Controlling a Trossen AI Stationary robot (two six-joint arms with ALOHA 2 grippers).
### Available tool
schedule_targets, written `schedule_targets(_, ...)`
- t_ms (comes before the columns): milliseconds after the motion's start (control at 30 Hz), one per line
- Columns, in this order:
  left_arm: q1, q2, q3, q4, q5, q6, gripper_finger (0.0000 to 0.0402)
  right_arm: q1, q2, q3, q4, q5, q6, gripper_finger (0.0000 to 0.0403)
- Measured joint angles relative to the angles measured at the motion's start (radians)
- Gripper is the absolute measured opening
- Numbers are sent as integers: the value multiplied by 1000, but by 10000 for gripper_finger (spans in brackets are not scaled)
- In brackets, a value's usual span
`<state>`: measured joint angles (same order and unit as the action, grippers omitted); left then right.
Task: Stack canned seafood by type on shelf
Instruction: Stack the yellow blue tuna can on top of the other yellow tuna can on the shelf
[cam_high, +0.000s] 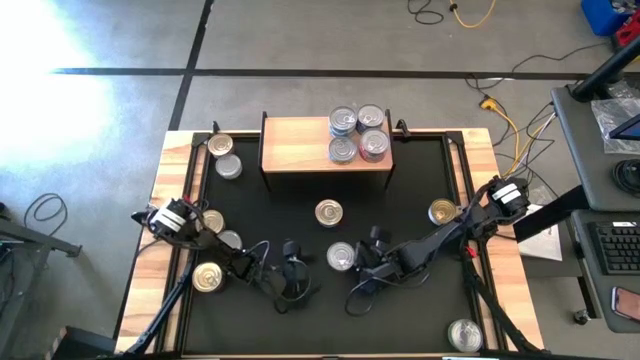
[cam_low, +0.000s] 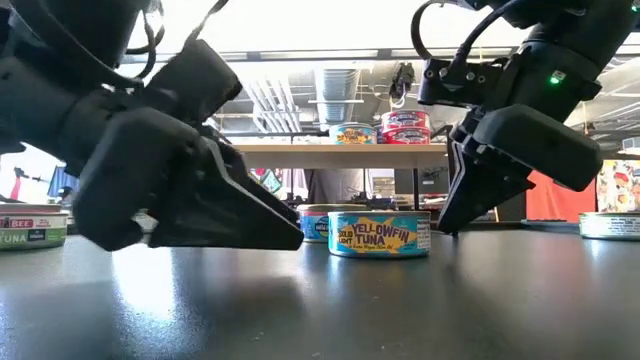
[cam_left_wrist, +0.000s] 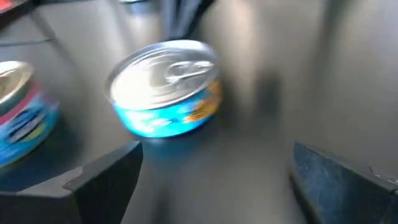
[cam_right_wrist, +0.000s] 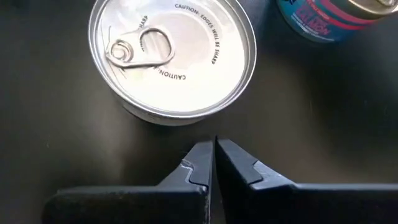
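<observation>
Tuna can (cam_high: 341, 257) sits at lower centre of the counter (cam_high: 420, 190), touching neither arm: right end effector (cam_high: 362, 285), pressed together, is nearer; left end effector (cam_high: 290, 285), spread, points toward it.

Both arms are showing matte black, angular housings with black cables looping along them. The left arm (cam_high: 180, 222) and right arm (cam_high: 480, 215) are each wearing a white label near the elbow; a green light is glowing on one.

blurred blue-labelled can (cam_left_wrist: 165, 87), pink-labelled can (cam_right_wrist: 336, 17) cut off, far can labels unreadable
</observation>
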<state>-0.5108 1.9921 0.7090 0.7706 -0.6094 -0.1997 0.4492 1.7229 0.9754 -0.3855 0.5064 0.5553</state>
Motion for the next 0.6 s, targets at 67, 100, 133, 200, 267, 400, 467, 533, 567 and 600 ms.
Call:
schedule_targets(67, 24, -5, 6, -22, 41, 53, 398, 0, 0, 0, 1, -8, -25, 13)
schedule_targets(100, 41, -13, 9, -49, 62, 69, 398, 0, 0, 0, 0, -12, -32, 13)
schedule_targets(133, 60, -23, 12, -83, 87, 76, 398, -3, 0, 0, -1, -15, -36, 13)
schedule_targets(200, 106, -41, 17, -135, 159, 77, 398, -3, 0, 1, -2, -27, -40, 13)
schedule_targets(267, 150, -47, 17, -148, 233, 79, 398, -5, 0, 1, -3, -40, -42, 15)
schedule_targets(400, 236, -47, 17, -134, 379, 110, 398, -18, -1, 1, 3, -209, -50, 38)
schedule_targets(467, 270, -46, 18, -116, 409, 139, 398, -25, -1, 1, 3, -244, -38, 50)
schedule_targets(533, 296, -45, 30, -113, 418, 180, 398, -33, -1, 1, 3, -214, -20, 59)
schedule_targets(567, 305, -45, 36, -110, 426, 203, 398, -37, -1, 1, 0, -193, -14, 63)
schedule_targets(600, 313, -43, 41, -108, 436, 221, 398, -38, -1, 1, -1, -175, -12, 66)
